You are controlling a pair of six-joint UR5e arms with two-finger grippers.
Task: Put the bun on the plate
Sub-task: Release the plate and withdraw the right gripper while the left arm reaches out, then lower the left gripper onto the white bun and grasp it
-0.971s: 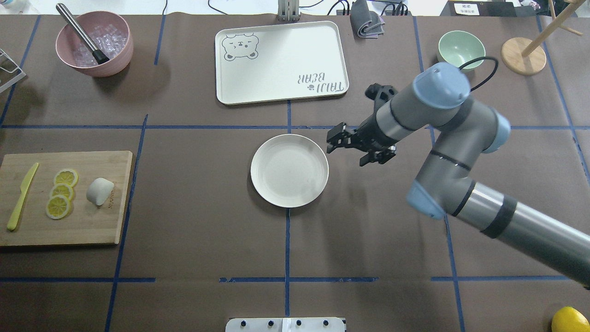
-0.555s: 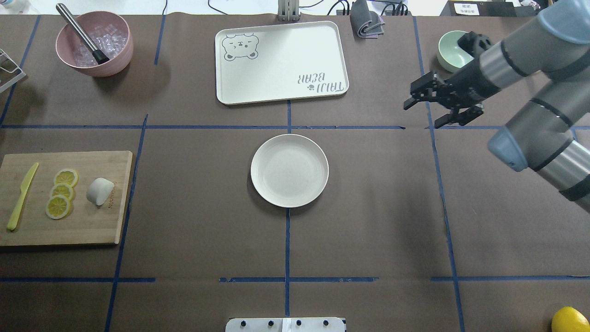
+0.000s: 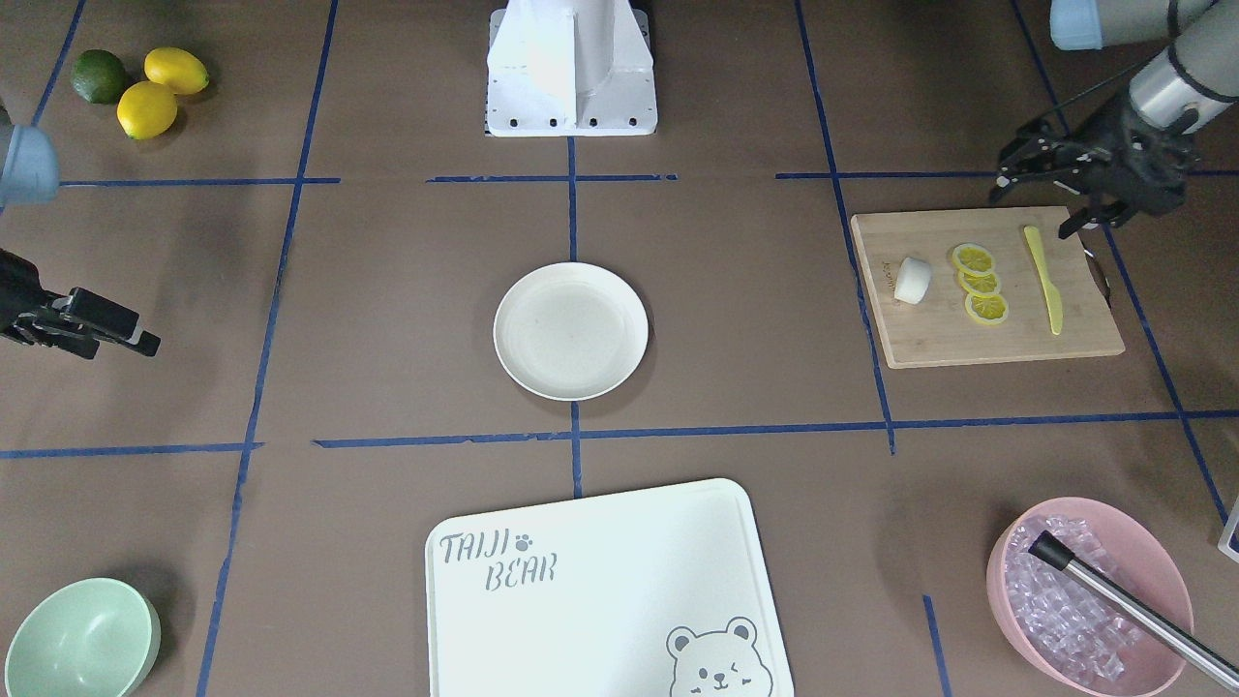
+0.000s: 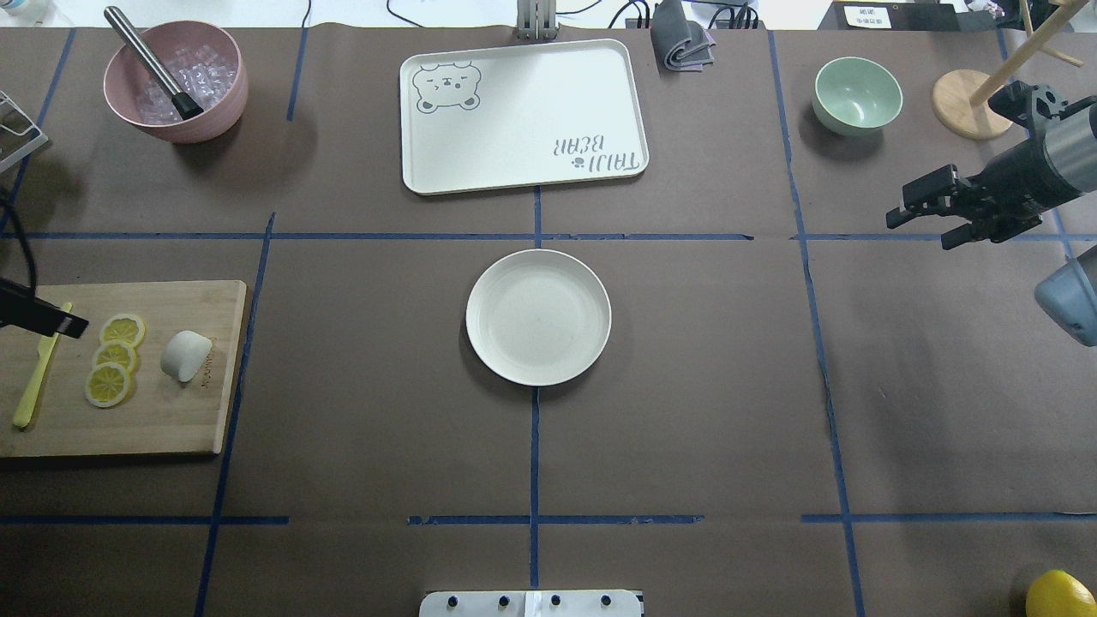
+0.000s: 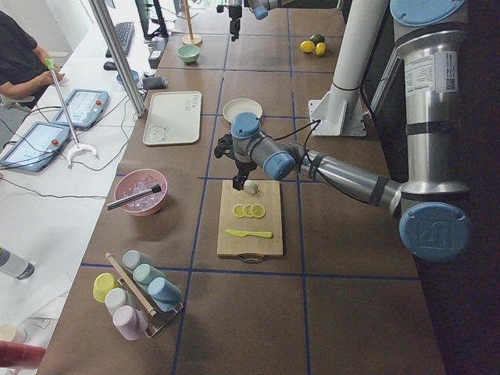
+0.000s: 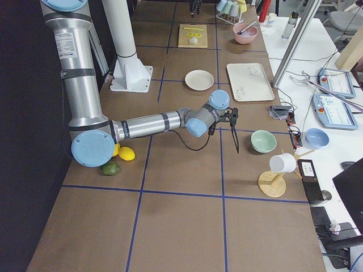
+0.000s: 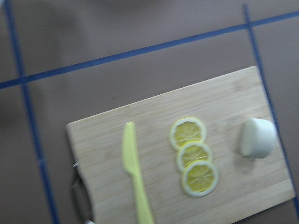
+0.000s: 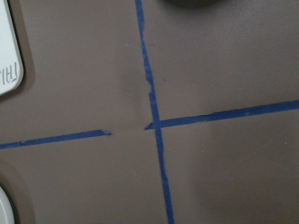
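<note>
A: Right, where is the bun (image 4: 186, 356) at this moment?

B: It's lying on the wooden board (image 4: 163, 424), over at the left edge of the tabletop (image 4: 368, 446). It sits on the end of the board nearest the tabletop's middle, just beside three lemon slices (image 4: 112, 359), with a sliver of wood showing between them.

A: And the plate (image 4: 538, 316)?

B: Dead centre of the tabletop, well apart from the board, with brown surface between the two.

A: What about the left tool (image 3: 1032, 207)?

B: It hovers above the board's outer end, on the side of the yellow knife (image 4: 38, 368). The knife and the slices lie between it and the bun. Its fingers are spread apart and touch nothing. Its wrist camera looks down on most of the board and shows the knife, slices and bun side by side.

A: And the right tool (image 4: 919, 231)?

B: Out by the tabletop's right edge, above the brown surface. It is near the mint-green bowl (image 4: 857, 92), which stands toward the far right corner. Its fingers are apart as well, and it grips nothing.
</note>
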